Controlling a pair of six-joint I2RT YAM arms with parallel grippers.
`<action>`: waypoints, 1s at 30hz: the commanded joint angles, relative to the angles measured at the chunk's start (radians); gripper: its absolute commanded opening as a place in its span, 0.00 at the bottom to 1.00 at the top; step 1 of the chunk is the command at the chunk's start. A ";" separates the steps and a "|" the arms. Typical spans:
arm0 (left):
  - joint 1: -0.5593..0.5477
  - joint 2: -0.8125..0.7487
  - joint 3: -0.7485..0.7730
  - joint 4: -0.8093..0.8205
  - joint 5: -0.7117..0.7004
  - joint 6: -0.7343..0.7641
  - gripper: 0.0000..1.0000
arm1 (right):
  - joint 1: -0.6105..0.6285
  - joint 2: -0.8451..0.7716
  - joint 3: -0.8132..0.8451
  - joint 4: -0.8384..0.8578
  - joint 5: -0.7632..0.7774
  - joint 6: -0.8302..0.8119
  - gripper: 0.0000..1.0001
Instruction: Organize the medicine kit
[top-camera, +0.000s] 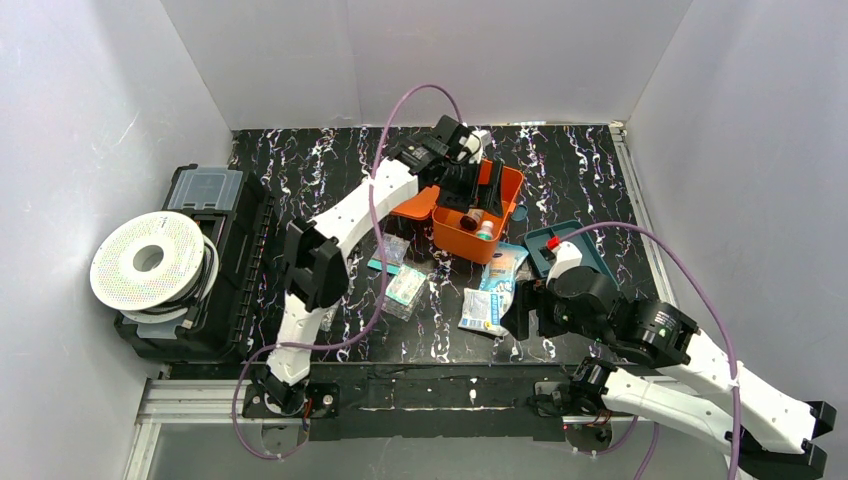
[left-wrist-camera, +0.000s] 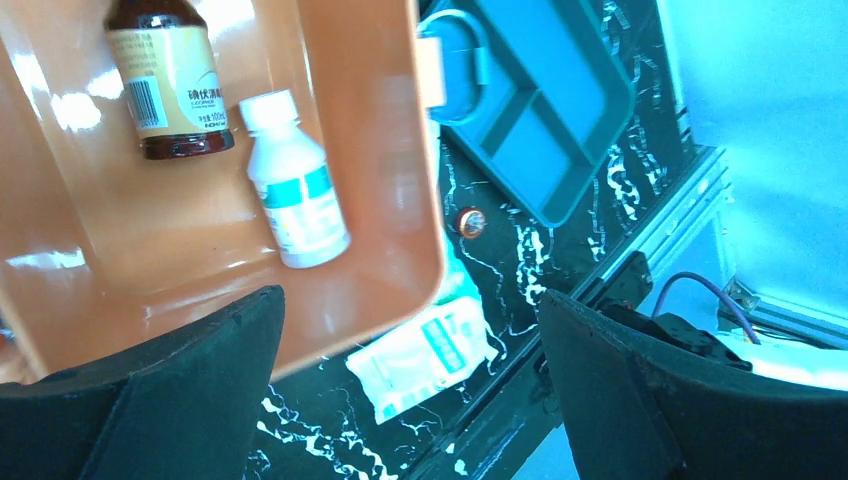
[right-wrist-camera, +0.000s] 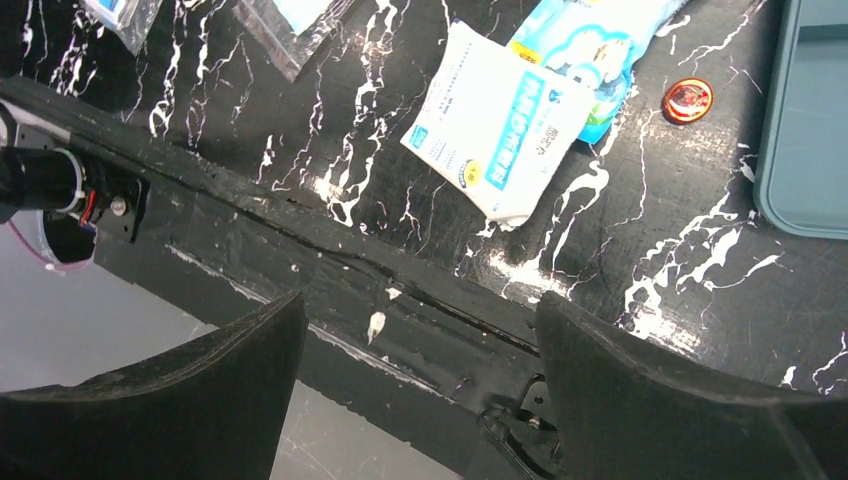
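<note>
The left arm masked much of the open medicine kit (top-camera: 455, 243) from above, hiding part of its far wall but not the arm's own fingers. The orange box sat at 12 o'clock on the dark marbled worktop (top-camera: 300, 170), its lid thrown back toward 9 o'clock. Seen from the wrist, the left gripper (left-wrist-camera: 408, 298) hung over the box, released, jaws spread wide with nothing between them. Two bottles lay inside: one brown bottle (left-wrist-camera: 170, 85), its cap cut off by the frame, and one white bottle (left-wrist-camera: 295, 185) whose label was too small to read.

The right gripper (right-wrist-camera: 418, 310) was likewise released and empty, poised over the worktop's near edge at 6 o'clock. Two flat packets lay at 6 o'clock from the kit, one white packet (right-wrist-camera: 495, 120) and one blue packet (right-wrist-camera: 600, 50), touching. One small red disc (right-wrist-camera: 688, 98) sat beside them. One teal tray (top-camera: 560, 245), partly under the right arm, lay at 4 o'clock. Three clear bags (top-camera: 405, 285) rested at 8 o'clock. One black case (top-camera: 215, 260) carrying one white spool (top-camera: 150, 260) lined the 9 o'clock edge, with the left arm stretched between it and the kit.
</note>
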 joint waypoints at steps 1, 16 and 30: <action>-0.020 -0.187 -0.035 0.002 -0.051 0.018 0.98 | 0.004 0.022 0.023 -0.011 0.063 0.060 0.91; -0.041 -0.706 -0.475 0.024 -0.244 0.032 1.00 | 0.002 0.147 -0.064 0.036 0.126 0.213 0.89; -0.042 -1.202 -0.984 0.035 -0.347 -0.003 0.99 | -0.045 0.327 -0.147 0.182 0.219 0.281 0.82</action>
